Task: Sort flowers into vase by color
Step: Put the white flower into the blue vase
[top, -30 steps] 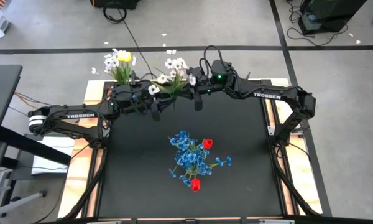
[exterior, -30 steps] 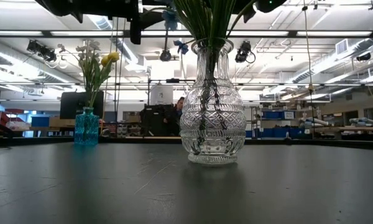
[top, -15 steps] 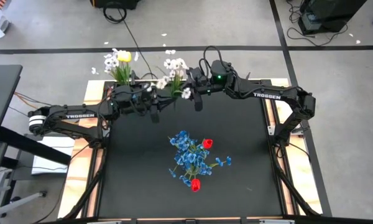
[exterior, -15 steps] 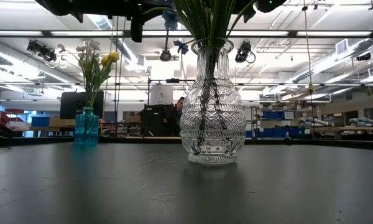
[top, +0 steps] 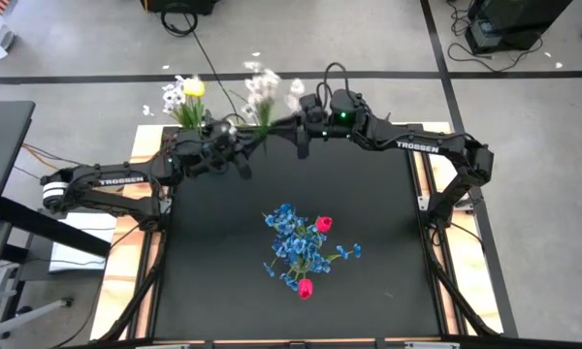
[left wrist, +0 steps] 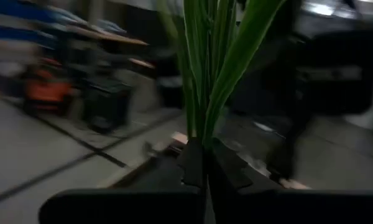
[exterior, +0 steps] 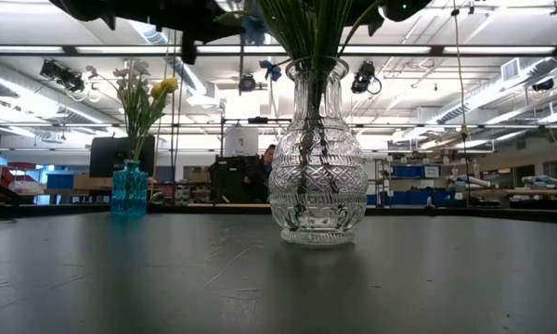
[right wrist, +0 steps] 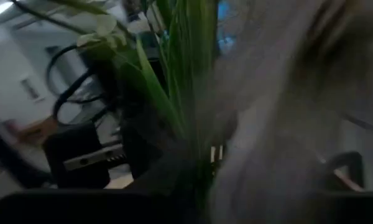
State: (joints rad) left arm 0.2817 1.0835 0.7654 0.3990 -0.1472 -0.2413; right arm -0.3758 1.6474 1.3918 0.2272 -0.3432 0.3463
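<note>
A: Item under handling: sprig of white blossoms [top: 265, 85], green stems, held above the far edge of the table [top: 369, 252]. Holder is asked for.

B: Left gripper [left wrist: 205, 163], clenched on the stems; in the left wrist view the two dark fingers [left wrist: 191, 163] are seen closed together with leaves rising straight out between them. Right gripper [top: 302, 139] is recorded just beside the same sprig, at its stem side. Whether its jaws are parted cannot be told from the views, so a shared hold cannot be ruled out.

A: Other stock to be listed.

B: Blue glass vase [exterior: 128, 190] at the far left corner, containing a yellow tulip [top: 194, 88] and white blossoms. Clear cut-glass vase [exterior: 316, 167] at mid-table, containing blue bunches [top: 293, 242] and red tulips [top: 305, 287]. No loose flowers are seen on the table.

A: Step in hand, as judged.

B: Transfer of the white sprig to the blue vase, presumably. The sprig is near that vase, not yet in it.

A: Handling notes.

B: The right gripper should be confirmed clear of the stems before the sprig is carried off, or the stems may be pulled askew. Stems are best kept vertical and lowered centred over the narrow neck. Flowers already standing there should not be pressed aside. Release is advised only once the stem ends are well inside, since a light vase could be tipped by a sideways drag.
</note>
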